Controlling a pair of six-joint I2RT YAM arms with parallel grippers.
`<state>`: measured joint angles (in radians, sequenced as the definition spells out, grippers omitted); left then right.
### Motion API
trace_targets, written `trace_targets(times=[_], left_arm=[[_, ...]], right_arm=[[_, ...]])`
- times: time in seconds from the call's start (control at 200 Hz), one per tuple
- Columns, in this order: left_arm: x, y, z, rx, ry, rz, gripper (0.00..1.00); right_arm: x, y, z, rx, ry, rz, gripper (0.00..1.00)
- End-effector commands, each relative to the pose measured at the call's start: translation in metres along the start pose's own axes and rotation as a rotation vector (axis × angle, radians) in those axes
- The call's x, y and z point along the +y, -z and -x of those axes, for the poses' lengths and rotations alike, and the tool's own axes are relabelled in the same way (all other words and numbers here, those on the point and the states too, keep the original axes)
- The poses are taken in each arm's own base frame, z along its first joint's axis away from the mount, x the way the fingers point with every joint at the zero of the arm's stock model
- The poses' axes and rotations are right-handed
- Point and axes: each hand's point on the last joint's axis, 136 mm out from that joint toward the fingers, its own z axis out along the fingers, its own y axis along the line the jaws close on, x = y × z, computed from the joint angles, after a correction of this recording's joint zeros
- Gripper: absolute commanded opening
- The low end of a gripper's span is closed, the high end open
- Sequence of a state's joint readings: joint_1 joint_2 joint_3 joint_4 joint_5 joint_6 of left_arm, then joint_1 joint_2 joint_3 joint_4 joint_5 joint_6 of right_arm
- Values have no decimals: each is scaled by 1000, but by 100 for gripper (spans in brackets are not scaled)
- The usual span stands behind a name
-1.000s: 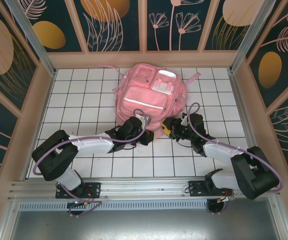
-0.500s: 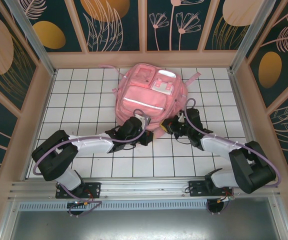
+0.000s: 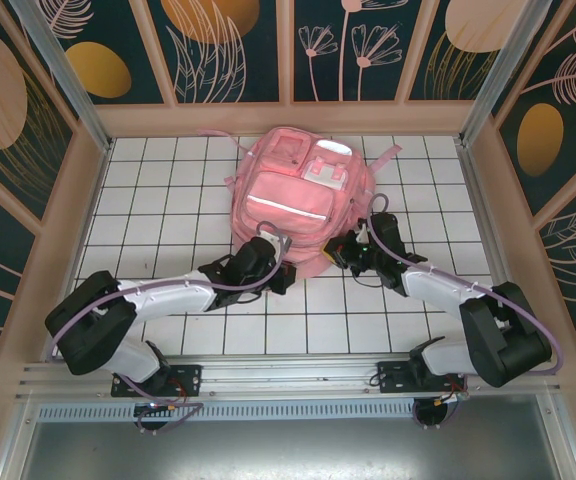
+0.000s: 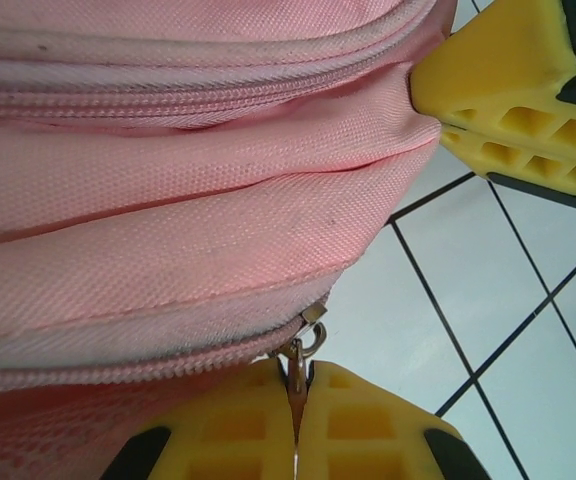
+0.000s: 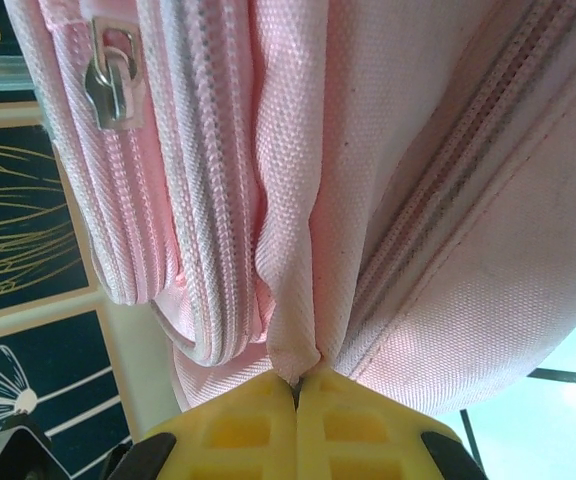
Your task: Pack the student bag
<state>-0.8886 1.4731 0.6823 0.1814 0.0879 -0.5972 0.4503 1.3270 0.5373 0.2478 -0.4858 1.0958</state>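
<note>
- The white, black-gridded worktop (image 3: 158, 190) is walled by dark flower-painted panels (image 3: 233, 60).
- The pink bag (image 3: 293, 195) lies at its far middle.
- The left claw (image 4: 295, 405) pinches the bag's zipper pull (image 4: 298, 362); the right claw (image 5: 296, 385) pinches a fold of its fabric.

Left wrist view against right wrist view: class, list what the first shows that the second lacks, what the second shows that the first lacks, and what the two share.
The left wrist view adds the left gripper, shut on a zipper pull. The right wrist view adds a silver zip slider and a patterned wall panel. Both show the student bag, its pink fabric and zip lines, with the right gripper shut on a fold of it.
</note>
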Motion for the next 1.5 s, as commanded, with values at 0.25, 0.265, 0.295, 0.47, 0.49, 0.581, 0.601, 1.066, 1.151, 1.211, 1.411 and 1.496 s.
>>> trace_targets(times=[0.25,0.265,0.295,0.47,0.49,0.581,0.601,1.066,1.151,1.211,1.411,1.496], left_arm=[[23,20,-8,6,-9,74,0],[24,21,-8,6,-9,75,0],[25,21,-9,7,-8,79,0],[31,27,-11,-2,0,97,0],[32,27,-11,-4,0,102,0],[35,29,-11,-9,2,112,0],[35,30,-11,-10,3,114,0],[12,14,-14,32,-9,-11,14],[6,16,-2,-9,-34,-29,28],[2,19,8,-51,-49,-35,32],[-9,15,30,-101,-35,-53,33],[-13,14,34,-108,-10,-75,30]], right_arm=[[-1,19,44,-186,61,-89,0],[-1,20,45,-188,64,-91,0],[-1,21,47,-193,65,-94,0],[2,29,59,-213,68,-104,0],[2,30,60,-217,70,-106,0],[2,35,66,-229,77,-124,0],[3,36,68,-233,80,-128,0],[14,33,59,-177,162,-112,5],[10,35,56,-168,196,-130,23],[7,39,56,-179,221,-151,33],[24,52,41,-169,343,-140,44],[28,48,23,-137,387,-147,43]])
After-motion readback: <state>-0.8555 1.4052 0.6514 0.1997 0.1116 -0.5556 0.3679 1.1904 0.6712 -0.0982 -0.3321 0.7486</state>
